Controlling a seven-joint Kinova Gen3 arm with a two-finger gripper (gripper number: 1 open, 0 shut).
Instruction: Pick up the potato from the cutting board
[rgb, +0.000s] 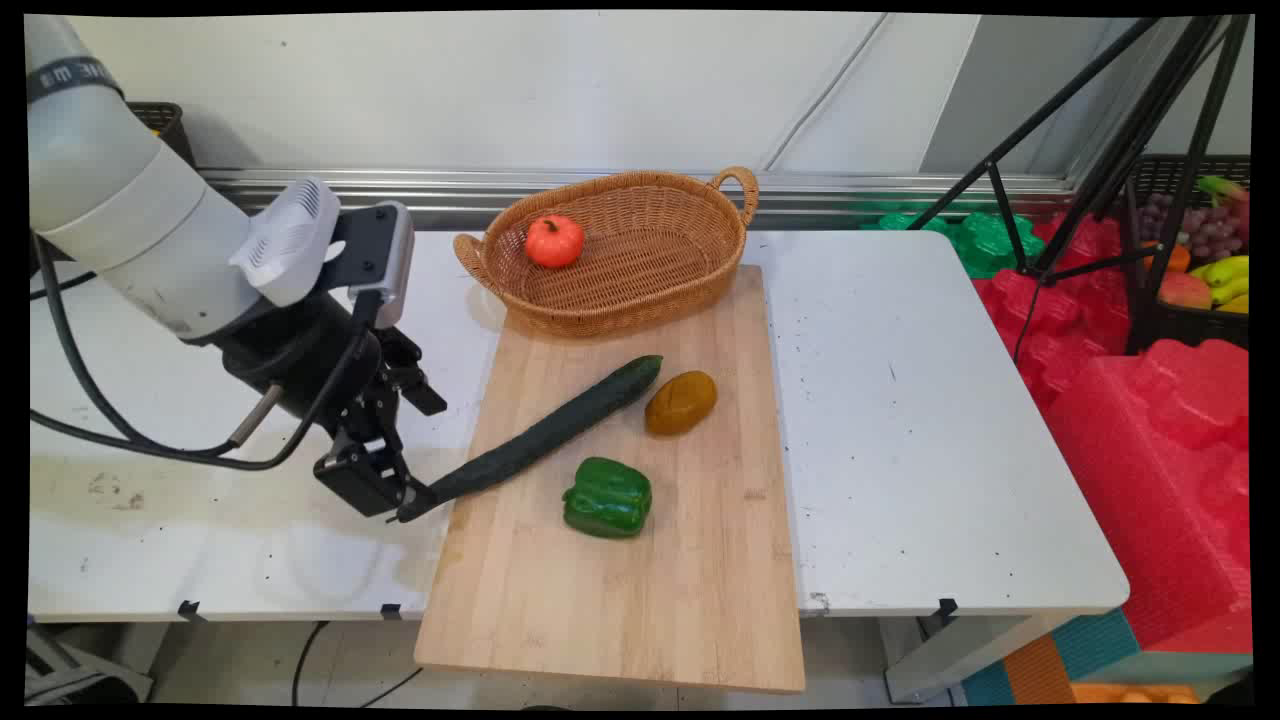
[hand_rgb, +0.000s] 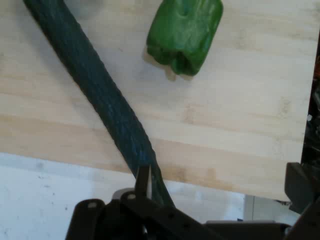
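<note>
A long dark green cucumber (rgb: 545, 435) lies slantwise on the wooden cutting board (rgb: 620, 600), its near end reaching over the board's left edge. My gripper (rgb: 405, 505) sits low at that end, shut on the cucumber's tip. In the hand view the cucumber (hand_rgb: 100, 95) runs down between my fingers (hand_rgb: 143, 181), with the gripper (hand_rgb: 152, 195) at the board's (hand_rgb: 240, 145) edge. A green bell pepper (rgb: 607, 497) (hand_rgb: 186, 32) lies just right of the cucumber. A brownish potato (rgb: 680, 403) rests by its far end.
A wicker basket (rgb: 620, 310) at the board's far end holds a small red tomato (rgb: 554, 241). The white table (rgb: 900, 420) stretches to the right. Beyond its right edge are black tripod legs (rgb: 1090, 150), red foam blocks (rgb: 1140, 450) and a fruit crate (rgb: 1200, 250).
</note>
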